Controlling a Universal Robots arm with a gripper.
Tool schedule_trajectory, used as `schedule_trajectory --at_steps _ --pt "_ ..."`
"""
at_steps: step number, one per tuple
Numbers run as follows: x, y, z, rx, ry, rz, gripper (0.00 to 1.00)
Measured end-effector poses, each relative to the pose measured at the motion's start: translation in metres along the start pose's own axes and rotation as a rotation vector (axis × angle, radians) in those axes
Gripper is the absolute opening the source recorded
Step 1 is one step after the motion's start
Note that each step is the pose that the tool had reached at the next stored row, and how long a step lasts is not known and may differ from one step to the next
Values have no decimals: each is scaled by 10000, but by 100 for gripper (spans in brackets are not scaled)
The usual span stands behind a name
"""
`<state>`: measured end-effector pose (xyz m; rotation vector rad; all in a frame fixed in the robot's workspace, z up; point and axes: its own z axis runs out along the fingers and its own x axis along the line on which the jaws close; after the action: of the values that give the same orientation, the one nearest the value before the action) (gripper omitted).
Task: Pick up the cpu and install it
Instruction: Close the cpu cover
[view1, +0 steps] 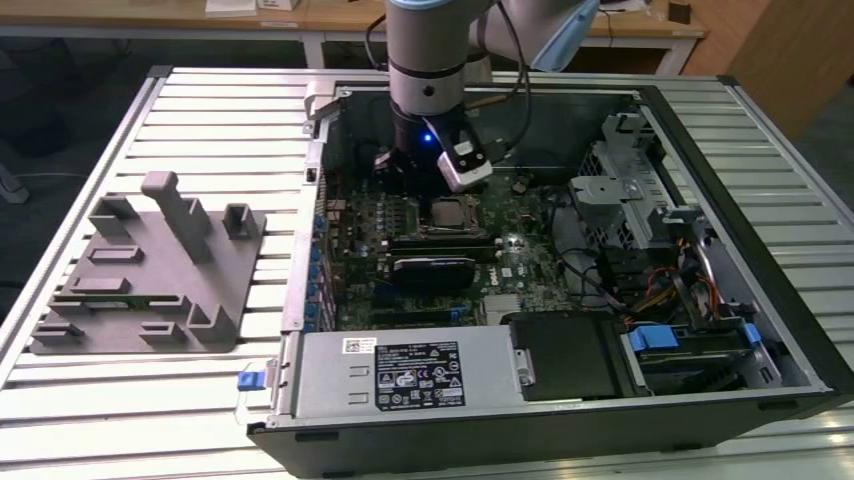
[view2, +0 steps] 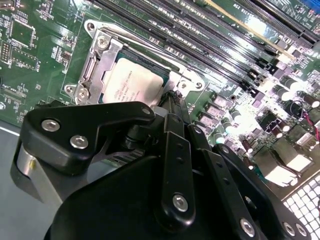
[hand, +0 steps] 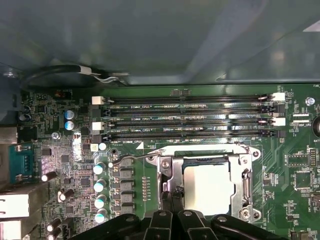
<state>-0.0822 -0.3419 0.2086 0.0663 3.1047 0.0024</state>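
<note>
Print is showing in several places: faint dark lettering is running across the pale metal top of the cpu (hand: 207, 189), small white captions are sitting beside the long memory slots (hand: 190, 117) on the green motherboard (hand: 65, 165), and a white label (view1: 416, 377) crowded with black text and symbols is facing up on the grey power supply (view1: 334, 385). That supply is occupying the near side of the open computer case (view1: 767, 260), which is lying on its side on the slatted metal worktop (view1: 200, 120). The cpu is lying flat inside the socket (hand: 245, 172), its square top showing through the opening of the socket's metal frame in both wrist views (the frame's screws are catching the light in the second one). In the exterior view the arm is reaching down into the case, and the cpu (view1: 450, 213) is sitting just below it on the board. The end effector (hand: 171, 192) is hanging with its black fingers pressed together, nothing pinched between them, the tips just beside one edge of the cpu and over the socket's frame; whether they are touching the metal cannot be told. A grey moulded fixture (view1: 147, 270) is resting on the worktop at the exterior view's left, apart from the case.
</note>
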Motion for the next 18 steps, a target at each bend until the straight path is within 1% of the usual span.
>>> schedule_trajectory --at_steps 4,13,18 --pt "-35 1 7 -2 1 2 11" --pt "-34 1 92 2 20 2 11" --pt "-34 1 96 4 23 2 11"
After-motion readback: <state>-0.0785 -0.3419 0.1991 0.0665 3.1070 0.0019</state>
